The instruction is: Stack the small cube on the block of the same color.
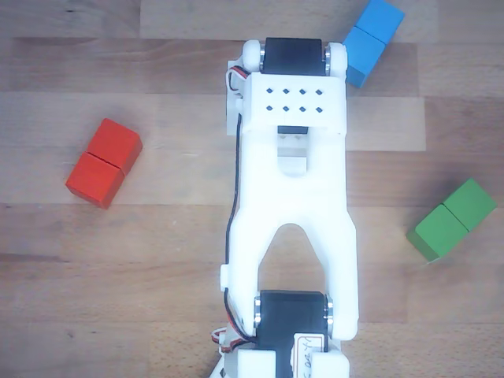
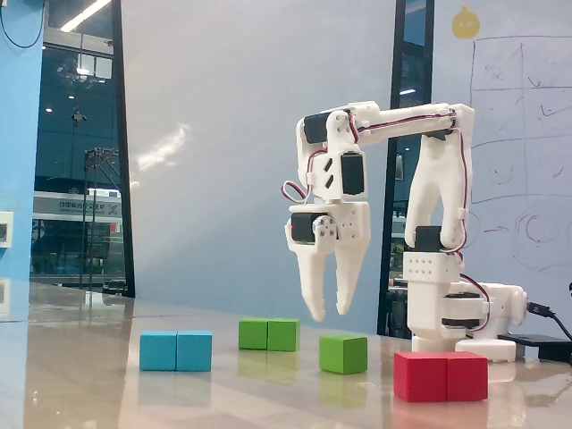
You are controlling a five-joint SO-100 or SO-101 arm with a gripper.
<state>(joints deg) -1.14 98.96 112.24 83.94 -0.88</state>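
Your gripper [image 2: 329, 315] hangs empty, jaws parted, just above the cube [image 2: 343, 354] resting on the tabletop [image 2: 89, 375] right of the green block [image 2: 269, 334] in the fixed view; drop off-centre and a finger could shove it toward the red block [image 2: 441, 376].

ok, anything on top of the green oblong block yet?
No. In the fixed view the green oblong block has a bare top; the small cube sits apart on the table, and the open gripper hangs empty above. The other view agrees, arm hiding the cube.
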